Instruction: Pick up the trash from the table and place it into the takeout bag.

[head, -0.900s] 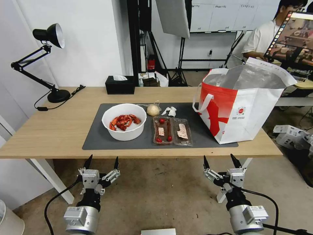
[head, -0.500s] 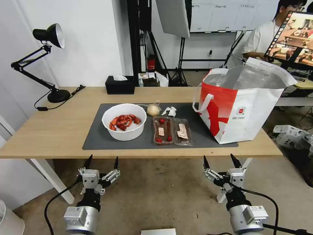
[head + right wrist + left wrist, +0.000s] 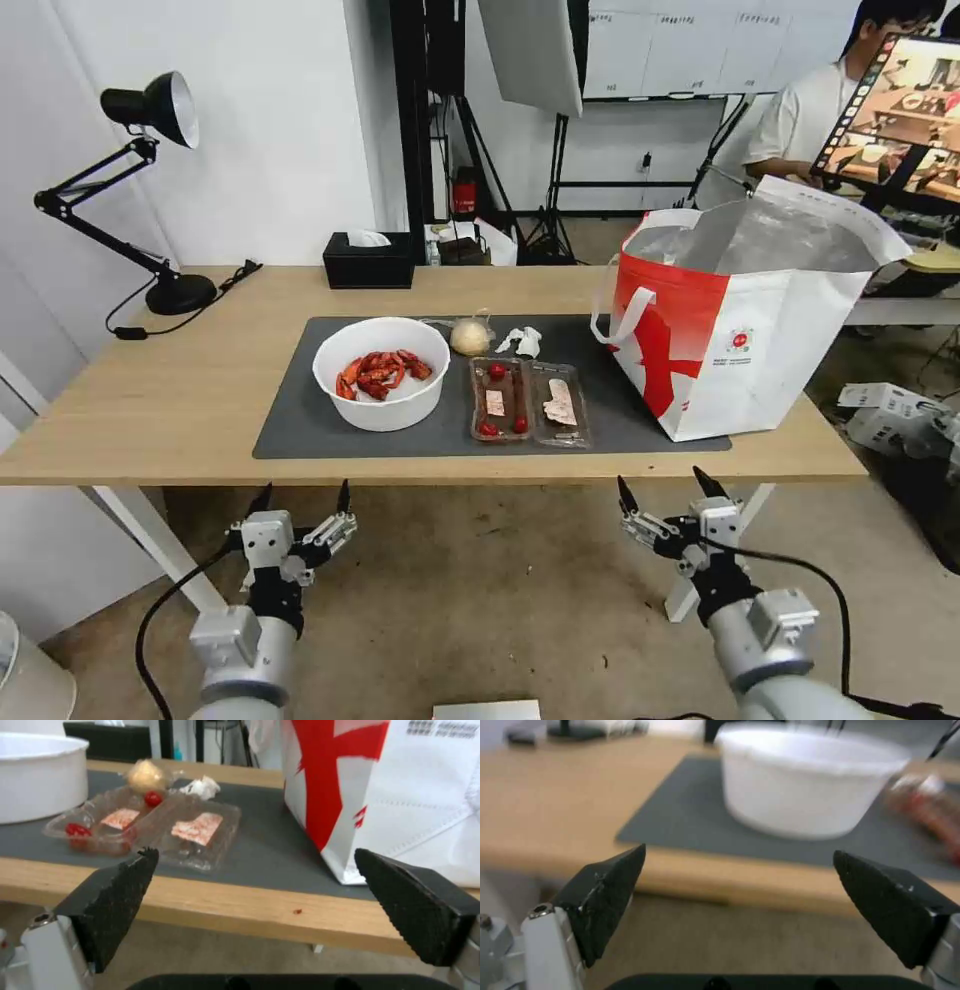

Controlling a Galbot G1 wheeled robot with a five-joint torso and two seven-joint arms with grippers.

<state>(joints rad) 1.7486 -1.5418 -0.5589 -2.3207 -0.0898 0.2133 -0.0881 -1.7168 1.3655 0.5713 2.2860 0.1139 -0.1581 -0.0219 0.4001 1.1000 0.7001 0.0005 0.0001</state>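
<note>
The long wooden table (image 3: 180, 400) spans my view, its dark grey mat (image 3: 300, 425) carrying most things. At the right end stands the takeout bag (image 3: 770, 340), white with red print, mouth open, foil lining showing. On the mat's left sits the white bowl of red shells (image 3: 381, 372); right of it lies the clear hinged tray with scraps (image 3: 528, 400). Just beyond the tray are the beige wrapped ball (image 3: 469, 337) and the crumpled tissue (image 3: 521, 341). My left gripper (image 3: 303, 498) and right gripper (image 3: 668, 488) both are held in front of the near table edge, fingers spread, grasping nothing.
</note>
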